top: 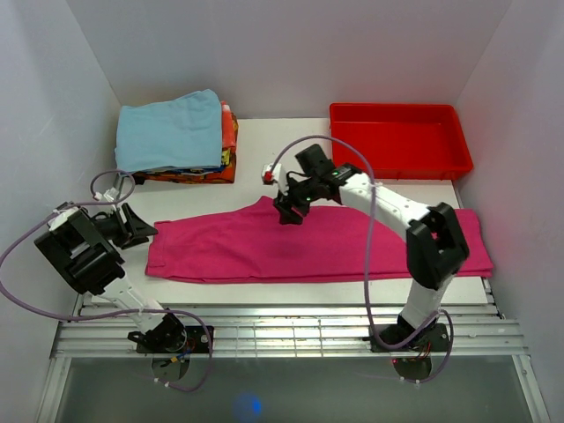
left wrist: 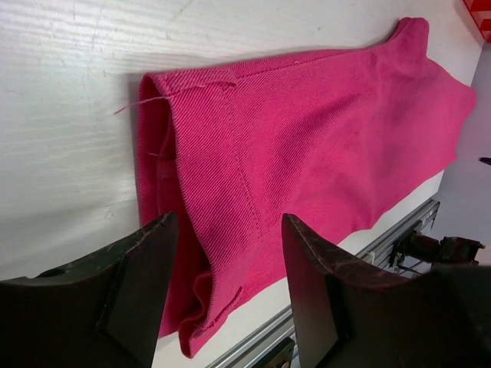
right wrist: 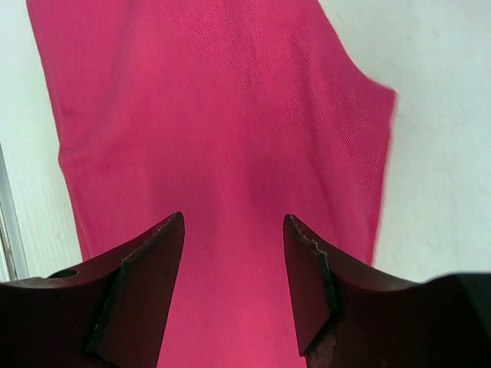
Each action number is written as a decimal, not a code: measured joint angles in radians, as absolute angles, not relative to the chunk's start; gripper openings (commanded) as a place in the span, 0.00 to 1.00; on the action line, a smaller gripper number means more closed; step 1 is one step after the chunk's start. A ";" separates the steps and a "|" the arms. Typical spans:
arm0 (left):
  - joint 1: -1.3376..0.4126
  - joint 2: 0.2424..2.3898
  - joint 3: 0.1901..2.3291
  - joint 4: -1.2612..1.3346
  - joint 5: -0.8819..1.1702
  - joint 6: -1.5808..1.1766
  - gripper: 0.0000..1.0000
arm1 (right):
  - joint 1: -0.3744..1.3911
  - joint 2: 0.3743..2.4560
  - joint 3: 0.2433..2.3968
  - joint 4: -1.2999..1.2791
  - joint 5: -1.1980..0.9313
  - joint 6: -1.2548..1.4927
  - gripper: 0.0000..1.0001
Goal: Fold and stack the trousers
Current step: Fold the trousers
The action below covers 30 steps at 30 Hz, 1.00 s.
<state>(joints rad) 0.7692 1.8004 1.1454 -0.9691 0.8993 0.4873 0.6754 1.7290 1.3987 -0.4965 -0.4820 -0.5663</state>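
White table (top: 264, 145), pale walls (top: 291, 44); trousers (top: 247, 251) flat; left end effector (left wrist: 228, 218), right end effector (right wrist: 232, 217) both agape

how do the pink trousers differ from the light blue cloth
The trousers are magenta, spread long and flat; the light blue cloth is folded compact. The trousers lie on the table itself; the light blue cloth tops a stack of folded clothes. Both are plain soft fabric.
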 measured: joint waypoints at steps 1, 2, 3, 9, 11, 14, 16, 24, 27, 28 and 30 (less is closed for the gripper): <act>0.769 1.806 1.138 -0.964 0.898 0.485 0.66 | 0.701 1.787 1.429 -0.487 -0.486 -0.551 0.57; 0.769 1.813 1.132 -0.960 0.897 0.484 0.64 | 0.732 1.840 1.456 -0.468 -0.490 -0.533 0.56; 0.769 1.816 1.129 -0.957 0.897 0.481 0.64 | 0.755 1.877 1.477 -0.458 -0.490 -0.525 0.56; 0.755 1.839 1.127 -0.924 0.898 0.452 0.61 | 0.937 2.051 1.584 -0.349 -0.506 -0.461 0.48; 0.743 1.856 1.130 -0.910 0.898 0.434 0.61 | 0.991 2.093 1.618 -0.323 -0.513 -0.437 0.45; 0.727 1.895 1.139 -0.889 0.899 0.398 0.61 | 1.030 2.163 1.680 -0.294 -0.513 -0.400 0.43; 0.714 1.911 1.140 -0.870 0.898 0.379 0.62 | 1.033 2.207 1.705 -0.278 -0.502 -0.379 0.42; 0.685 1.936 1.158 -0.831 0.939 0.305 0.18 | 1.015 2.306 1.771 -0.292 -0.495 -0.338 0.32; 0.684 1.949 1.199 -0.840 0.987 0.284 0.00 | 1.016 2.314 1.785 -0.298 -0.492 -0.335 0.29; 0.683 1.950 1.212 -0.841 1.000 0.276 0.00 | 1.016 2.319 1.794 -0.305 -0.492 -0.334 0.28; 0.682 1.950 1.245 -0.842 1.026 0.252 0.00 | 1.017 2.333 1.818 -0.314 -0.493 -0.332 0.27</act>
